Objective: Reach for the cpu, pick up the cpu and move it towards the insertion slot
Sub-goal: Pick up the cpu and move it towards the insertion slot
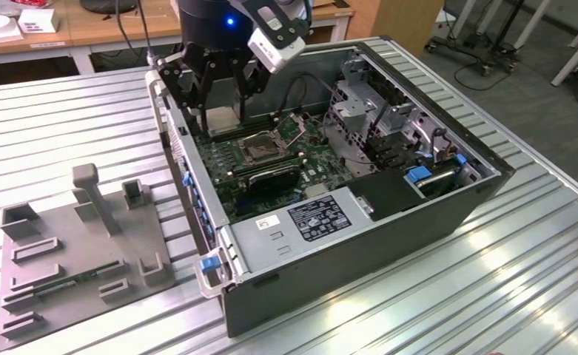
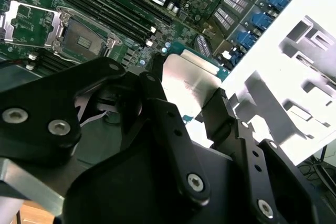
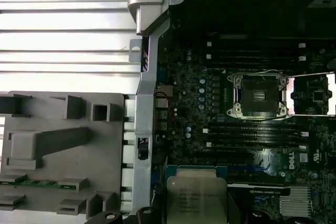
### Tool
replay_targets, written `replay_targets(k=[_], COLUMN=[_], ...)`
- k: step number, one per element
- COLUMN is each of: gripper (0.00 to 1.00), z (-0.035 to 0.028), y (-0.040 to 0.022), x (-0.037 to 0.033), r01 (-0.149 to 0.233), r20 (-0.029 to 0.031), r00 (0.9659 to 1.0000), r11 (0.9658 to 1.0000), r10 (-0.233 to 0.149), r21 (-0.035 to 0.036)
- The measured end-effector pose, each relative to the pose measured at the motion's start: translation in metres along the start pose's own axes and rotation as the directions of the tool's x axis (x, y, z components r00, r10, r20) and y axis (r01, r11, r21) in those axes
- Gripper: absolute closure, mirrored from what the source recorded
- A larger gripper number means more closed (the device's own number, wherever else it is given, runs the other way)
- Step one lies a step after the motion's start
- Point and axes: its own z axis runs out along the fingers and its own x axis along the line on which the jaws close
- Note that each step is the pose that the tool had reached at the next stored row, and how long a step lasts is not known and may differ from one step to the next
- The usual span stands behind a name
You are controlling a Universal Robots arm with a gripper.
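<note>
My gripper (image 1: 220, 120) is shut on the cpu (image 1: 220, 117), a flat silvery square chip with a thin green rim. It hangs inside the open computer case, above the far end of the green circuit board, close to the case wall on the exterior view's left. In the second wrist view the black fingers (image 2: 157, 85) clamp two opposite edges of the cpu (image 2: 189, 80). The insertion slot (image 1: 265, 149) lies on the board a short way from the chip, its dark centre bare and its metal cover (image 3: 314, 95) swung open. Both wrist views show the slot (image 2: 84, 38) (image 3: 259, 95) apart from the cpu (image 3: 197, 200).
The open computer case (image 1: 368, 222) lies on a ribbed metal table (image 1: 61, 118). Drive cages and cables (image 1: 388, 126) crowd the exterior view's right. Long black memory slots (image 3: 252, 135) flank the socket. A grey plastic tray (image 1: 81, 251) holding a green memory stick (image 3: 34, 183) sits outside the case.
</note>
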Motion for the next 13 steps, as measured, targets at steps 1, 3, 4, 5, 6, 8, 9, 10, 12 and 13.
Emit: replay_targets(k=[1,3,4,5,6,8,9,10,12,13], gripper=[0.46,0.46,0.46,0.46,0.46,0.46,0.46,0.46,0.46,0.46], z=[0.0,0.0,0.0,0.0,0.0,0.0,0.0,0.0,0.0,0.0], y=[0.0,-0.0001,0.0,0.0,0.0,0.0,0.0,0.0,0.0,-0.0001], x=[-0.0005,-0.0006,-0.0006,-0.0007,-0.0007,-0.0008,-0.001,-0.0015,-0.0027,-0.0034], r01=[0.0,0.0,0.0,0.0,0.0,0.0,0.0,0.0,0.0,0.0], r20=[0.0,0.0,0.0001,0.0,0.0,0.0,0.0,0.0,0.0,0.0], r00=[1.0,1.0,1.0,1.0,1.0,1.0,1.0,1.0,1.0,1.0], r11=[1.0,1.0,1.0,1.0,1.0,1.0,1.0,1.0,1.0,1.0], r10=[0.0,0.0,0.0,0.0,0.0,0.0,0.0,0.0,0.0,0.0], r21=[0.0,0.0,0.0,0.0001,0.0,0.0,0.0,0.0,0.0001,0.0])
